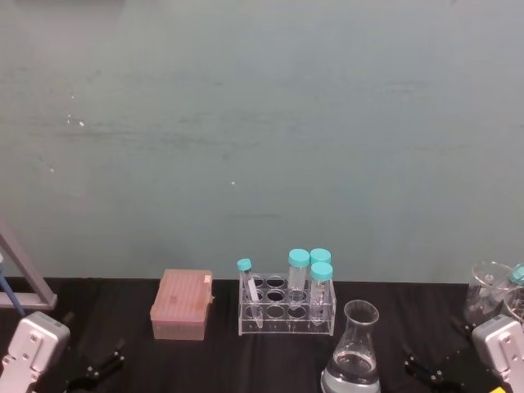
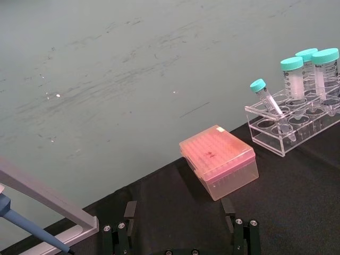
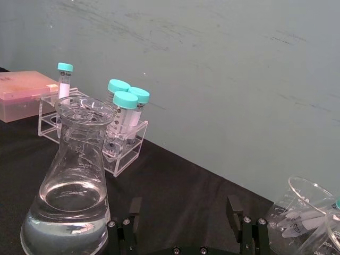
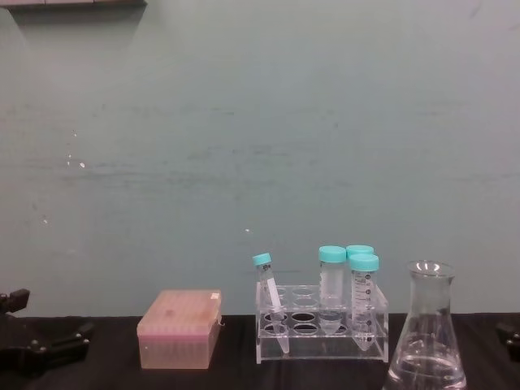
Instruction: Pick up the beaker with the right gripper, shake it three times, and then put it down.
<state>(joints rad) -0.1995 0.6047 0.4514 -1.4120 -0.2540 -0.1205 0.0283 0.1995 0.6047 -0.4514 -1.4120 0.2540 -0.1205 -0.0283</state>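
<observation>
Sitting low over the black table (image 1: pixel 221 360) at near right, right tool (image 3: pixel 183 227) with fingers spread apart, nothing between them. Just left of it and apart from it, beaker (image 1: pixel 352 354) standing upright, clear liquid in its wide base, nearer than the right end of the clear tube rack (image 1: pixel 286 313). Farther left, pink box (image 1: pixel 182 304). At near left, left tool (image 2: pixel 178 227) parked low, fingers likewise apart.

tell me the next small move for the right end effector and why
Probably shift the right end effector toward its left, up to the beaker, to bracket its neck. It sits open, empty and low, right of the beaker, which stands untouched on the table with clear liquid inside. The left end effector rests idle at the left.
</observation>
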